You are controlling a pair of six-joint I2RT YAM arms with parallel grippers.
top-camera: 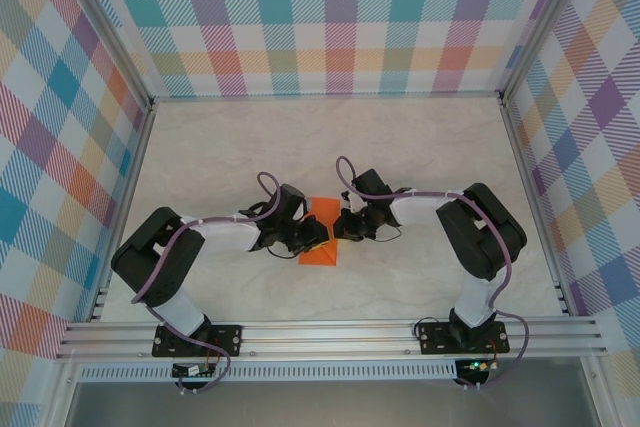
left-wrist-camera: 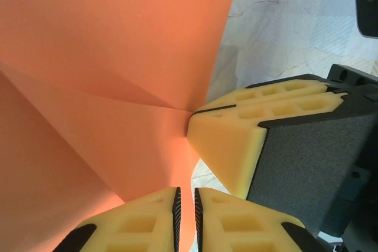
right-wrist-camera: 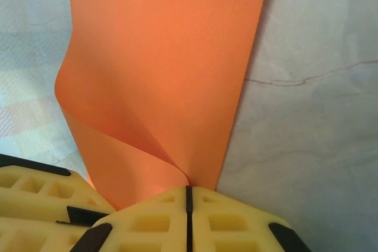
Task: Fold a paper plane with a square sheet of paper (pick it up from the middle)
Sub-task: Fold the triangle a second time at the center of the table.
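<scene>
The square sheet of paper (top-camera: 320, 253), bright orange, is at the table's middle between both grippers. My left gripper (top-camera: 313, 237) meets it from the left and my right gripper (top-camera: 343, 228) from the right. In the left wrist view the paper (left-wrist-camera: 118, 39) bends up with a crease, and a strip of it runs between my left gripper's (left-wrist-camera: 186, 213) nearly closed pads. The right gripper's fingers (left-wrist-camera: 230, 140) press at the crease's end. In the right wrist view my right gripper (right-wrist-camera: 189, 199) is shut on the curled paper (right-wrist-camera: 171, 57), beside a left finger (right-wrist-camera: 35, 190).
The white marbled tabletop (top-camera: 420, 147) is boxed in by checkered walls (top-camera: 60, 127) on three sides. An aluminium rail (top-camera: 330, 335) carrying both arm bases runs along the near edge.
</scene>
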